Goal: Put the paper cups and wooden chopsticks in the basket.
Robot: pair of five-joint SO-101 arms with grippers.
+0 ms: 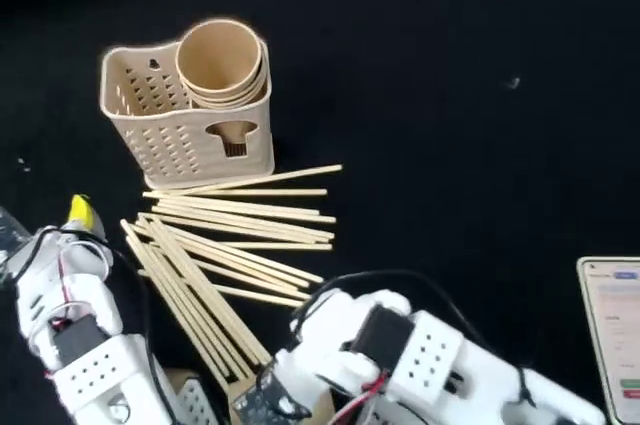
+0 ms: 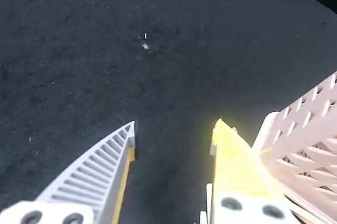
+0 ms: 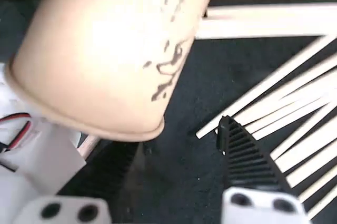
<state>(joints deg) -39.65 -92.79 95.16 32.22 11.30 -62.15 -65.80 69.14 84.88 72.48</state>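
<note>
**Chopsticks all over the table, one cup loose by the right arm**

Left gripper (image 2: 175, 124) sits low over the black table (image 1: 480, 145) at the near left. Its jaws are spread wide with nothing between them, and the yellow finger (image 2: 231, 161) is close to the side of the basket (image 1: 190, 150).

That's a beige perforated basket, standing upright toward the far left of the table. A stack of paper cups (image 1: 220, 55) is nested in its right end, mouths up.

Right in front of the basket are the wooden chopsticks (image 1: 235, 230). They lie in a loose fan on the table, some roughly parallel and others crossing at an angle toward the arms. None are in the basket.

Right gripper (image 3: 181, 137) is down at the near edge of that pile. A single paper cup (image 3: 105, 50) lies tilted on its side right at the gripper. The jaws are apart and the black finger (image 3: 245, 153) is clear of the cup's wall, so it's not clamped. Can't tell if the other finger touches the rim.

Far right edge, well away from everything, there's a phone (image 1: 612, 330) with its screen lit.
</note>
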